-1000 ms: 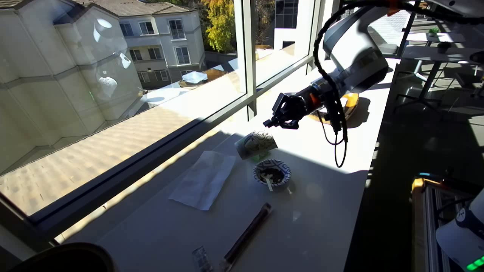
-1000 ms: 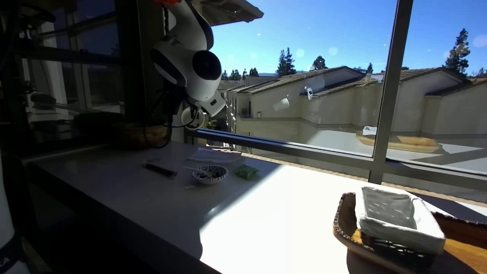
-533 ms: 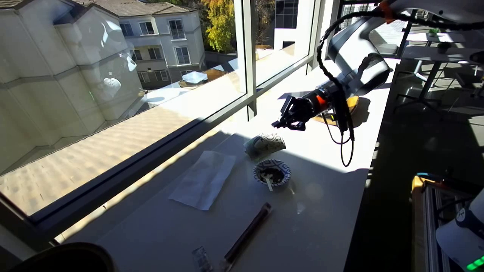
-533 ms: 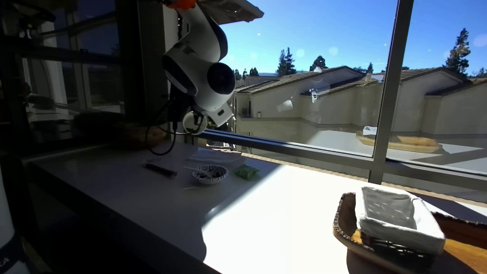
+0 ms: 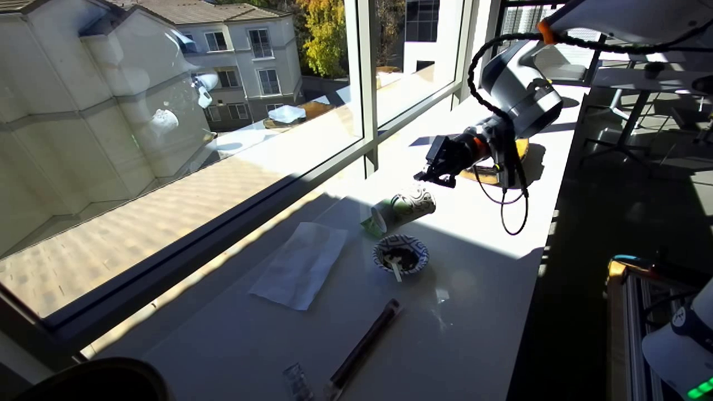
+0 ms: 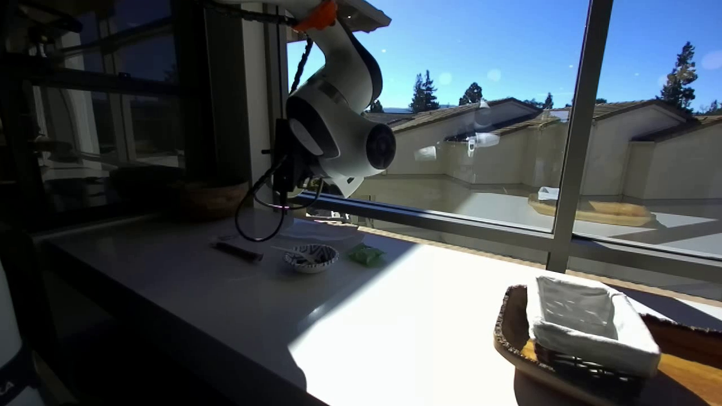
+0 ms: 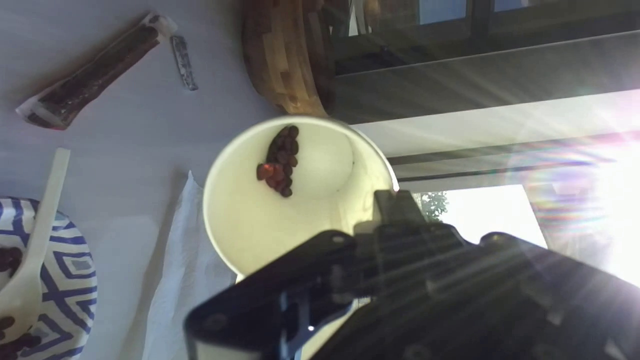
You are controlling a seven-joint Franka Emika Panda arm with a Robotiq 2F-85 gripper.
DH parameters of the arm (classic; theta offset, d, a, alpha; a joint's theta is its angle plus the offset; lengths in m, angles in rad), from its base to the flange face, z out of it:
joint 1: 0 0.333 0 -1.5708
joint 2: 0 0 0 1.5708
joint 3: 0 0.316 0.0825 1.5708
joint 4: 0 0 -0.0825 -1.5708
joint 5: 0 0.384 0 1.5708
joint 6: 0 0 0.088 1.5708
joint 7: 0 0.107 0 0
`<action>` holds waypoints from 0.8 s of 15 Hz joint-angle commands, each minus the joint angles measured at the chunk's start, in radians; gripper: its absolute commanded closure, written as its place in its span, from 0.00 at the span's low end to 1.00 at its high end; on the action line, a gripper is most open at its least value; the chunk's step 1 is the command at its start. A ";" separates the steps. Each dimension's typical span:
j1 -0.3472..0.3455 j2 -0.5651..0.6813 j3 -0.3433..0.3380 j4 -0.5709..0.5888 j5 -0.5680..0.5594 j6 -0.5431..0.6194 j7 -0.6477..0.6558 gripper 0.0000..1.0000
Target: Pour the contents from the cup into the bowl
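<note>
Long white countertop (image 5: 457,356) beside a grey window frame (image 5: 366,72), divided between glaring sun and deep shade. Above it, the black 2-fingered gripper (image 5: 434,179) has the pale, tapered, scroll-patterned cup (image 5: 415,203), apparently paper, in its grasp; the fingers stand nearly closed, and they pinch the wall rather than span the body. Key relation: the cup lies just below the jaws in an exterior view, its long axis tilted, mouth at right and base at left toward a flat white paper sheet (image 5: 303,264). The small, round, blue-and-white patterned bowl (image 5: 409,240) rests on the countertop off to the side of that axis, near the base but apparently not beneath it. Pouring seems to call for carrying the mouth over the bowl, then a steeper tilt. Only the wrist view reveals the load, 1 cluster of small dark reddish pieces (image 7: 281,157) near the cup's base, against the wall on the bowl's side, so the pour is judged incomplete. There, similar pieces (image 7: 25,342) lie in the bowl, beside a white plastic spoon (image 7: 44,215). In an exterior view the white robot arm (image 6: 338,135) hides most or all of the cup, yet a crinkled green packet (image 6: 365,255) shows whole near the bowl.
</note>
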 commanded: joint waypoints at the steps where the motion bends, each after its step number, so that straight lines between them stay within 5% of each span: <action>1: -0.032 0.139 -0.019 0.091 -0.019 -0.126 -0.055 0.99; 4: -0.039 0.230 -0.018 0.154 -0.009 -0.136 -0.023 0.99; 5: -0.032 0.153 -0.019 0.093 -0.004 -0.096 -0.037 0.96; 12: -0.033 0.224 -0.017 0.147 -0.004 -0.109 -0.035 0.99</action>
